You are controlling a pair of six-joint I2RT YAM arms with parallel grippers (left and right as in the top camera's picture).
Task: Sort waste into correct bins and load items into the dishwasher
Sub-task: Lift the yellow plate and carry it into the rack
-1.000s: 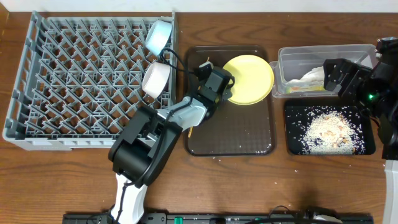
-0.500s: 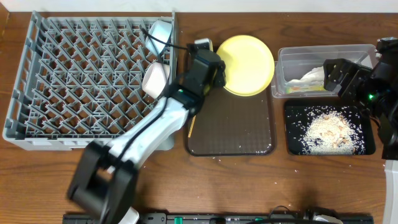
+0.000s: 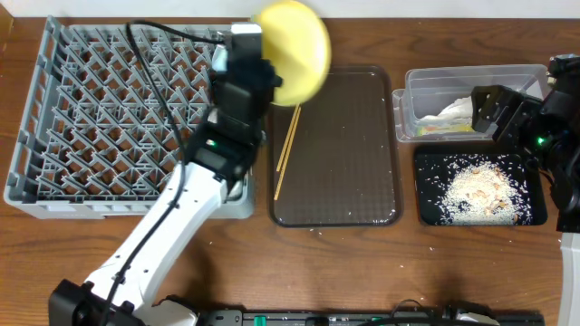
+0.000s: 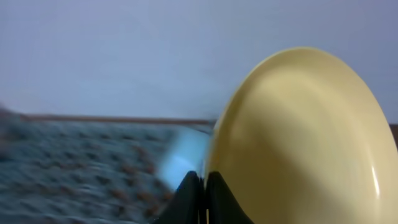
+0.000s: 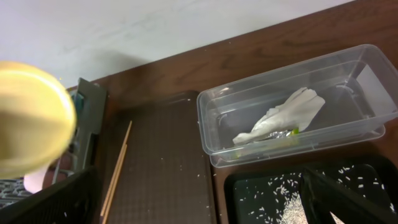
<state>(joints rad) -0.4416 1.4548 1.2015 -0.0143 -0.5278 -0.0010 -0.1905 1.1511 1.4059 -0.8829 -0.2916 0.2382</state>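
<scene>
- Over the dish rack's (image 3: pixel 91 204) edge nearest the brown serving tray (image 3: pixel 344 145), the left gripper (image 4: pixel 200 186) is clenched hard on the rim of the yellow plate (image 3: pixel 292 47), lifting it clear of the pegs.
- Plate's tipped up on edge. That makes sense to me, since a plate slots between pegs that way, and a rim pinch leaves the bottom edge free to drop in.
- Wrist cam is smeared. The pale blue patch between plate and rack is probably the blue bowl, can't swear to it.
- Chopsticks (image 3: pixel 287 149) lie on the serving tray, along the strip closest to the rack. Nobody's touching them, so I'd say they go after the plate.
- Past that tray, away from the rack: clear tub (image 3: pixel 412 86) with the napkin (image 5: pixel 280 115) and green-yellow wrapper (image 5: pixel 283 134), and the black tray (image 3: pixel 420 186) full of rice crumbs (image 3: pixel 476 190). Waste side looks done.
- Right gripper (image 5: pixel 196 199) hovers over the tub, well apart from the rack, fingers spread wide, gripping nothing. Parked out of the way, I guess.
</scene>
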